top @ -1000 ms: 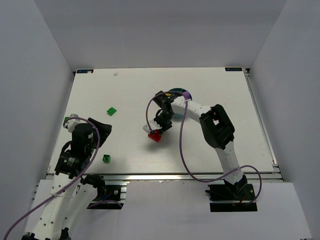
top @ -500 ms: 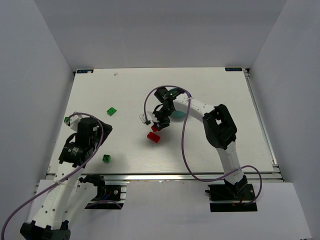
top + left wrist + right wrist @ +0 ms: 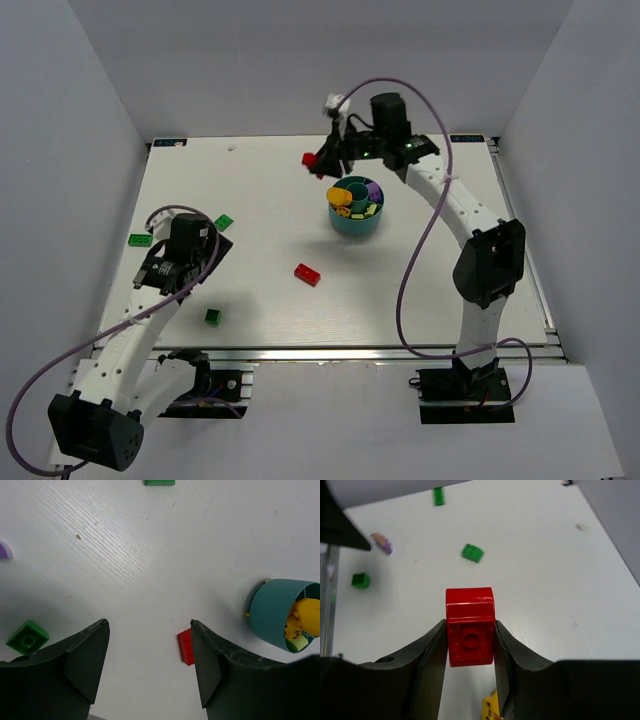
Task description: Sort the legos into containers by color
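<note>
From above, the right pincer (image 3: 322,160) is clamped on a red brick (image 3: 310,158), held in the air toward the counter's (image 3: 450,270) far edge, just left of the teal dish (image 3: 352,226). The dish stands right of centre, with yellow bricks (image 3: 342,200) and a purple brick (image 3: 372,187) in its compartments. A second red brick (image 3: 307,274) lies near the counter's middle. A lime green brick (image 3: 223,222) and a dark green brick (image 3: 213,316) lie toward the left edge, the left pincer (image 3: 203,262) between them.

The left wrist view shows the left pincer (image 3: 148,624) spread open and empty. The second red brick (image 3: 186,647) lies just beside its right finger, and the teal dish (image 3: 272,612) stands further right.

In the right wrist view, the right pincer (image 3: 469,625) squeezes the red brick (image 3: 470,611) from both sides, well above the counter (image 3: 545,580).
</note>
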Robot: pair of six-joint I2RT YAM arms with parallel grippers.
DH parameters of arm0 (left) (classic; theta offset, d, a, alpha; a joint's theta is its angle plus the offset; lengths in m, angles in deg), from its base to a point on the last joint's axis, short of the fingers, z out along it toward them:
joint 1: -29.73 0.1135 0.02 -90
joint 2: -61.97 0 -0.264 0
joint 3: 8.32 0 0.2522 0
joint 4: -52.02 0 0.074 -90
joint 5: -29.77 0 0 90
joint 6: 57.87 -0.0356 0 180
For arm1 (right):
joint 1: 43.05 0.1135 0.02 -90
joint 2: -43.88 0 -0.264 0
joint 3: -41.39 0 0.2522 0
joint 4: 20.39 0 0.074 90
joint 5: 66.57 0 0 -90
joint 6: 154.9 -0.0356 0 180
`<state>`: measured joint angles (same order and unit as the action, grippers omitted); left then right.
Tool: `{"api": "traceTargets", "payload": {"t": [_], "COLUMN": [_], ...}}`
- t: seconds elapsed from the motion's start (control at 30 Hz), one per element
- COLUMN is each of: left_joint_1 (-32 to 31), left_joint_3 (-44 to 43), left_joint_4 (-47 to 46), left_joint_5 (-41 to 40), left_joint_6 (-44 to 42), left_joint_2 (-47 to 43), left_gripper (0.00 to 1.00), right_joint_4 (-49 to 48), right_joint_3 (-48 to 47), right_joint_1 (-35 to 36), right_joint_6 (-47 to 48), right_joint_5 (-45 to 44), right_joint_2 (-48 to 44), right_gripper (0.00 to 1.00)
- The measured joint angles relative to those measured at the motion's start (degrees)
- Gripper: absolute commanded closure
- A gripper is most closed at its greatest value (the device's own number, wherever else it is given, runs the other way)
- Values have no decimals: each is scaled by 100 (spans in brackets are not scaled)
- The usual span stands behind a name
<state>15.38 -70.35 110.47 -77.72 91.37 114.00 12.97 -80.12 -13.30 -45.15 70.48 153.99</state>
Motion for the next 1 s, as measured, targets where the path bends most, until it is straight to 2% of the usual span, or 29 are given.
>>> {"api": "traceTargets", "payload": {"t": [0.13, 0.3, 0.57, 0.8, 1.0], "left_joint_1": [55, 162, 332, 354, 354], "left_joint_3": [-20, -20, -24, 2, 328], "left_joint_4": [-192, -372, -407, -505, -645], "left_joint_5": [59, 142, 195, 229, 319], "left_joint_6": [-83, -155, -177, 4, 254], "left_joint_2": [197, 339, 422, 435, 140], "left_gripper": [24, 24, 24, 24, 24], "right_joint_4": [-564, -802, -990, -345, -11], "right_joint_3": [-17, -15, -216, -951, -938], "right_joint_1": [-809, -1517, -1703, -1685, -1685], "right_joint_6": [-1084, -1338, -1003, -162, 404], "right_joint_5": [-146, 131, 671, 428, 313], "right_joint_2": [240, 686, 1300, 1821, 1832], "right_gripper": [100, 100, 100, 100, 100]}}
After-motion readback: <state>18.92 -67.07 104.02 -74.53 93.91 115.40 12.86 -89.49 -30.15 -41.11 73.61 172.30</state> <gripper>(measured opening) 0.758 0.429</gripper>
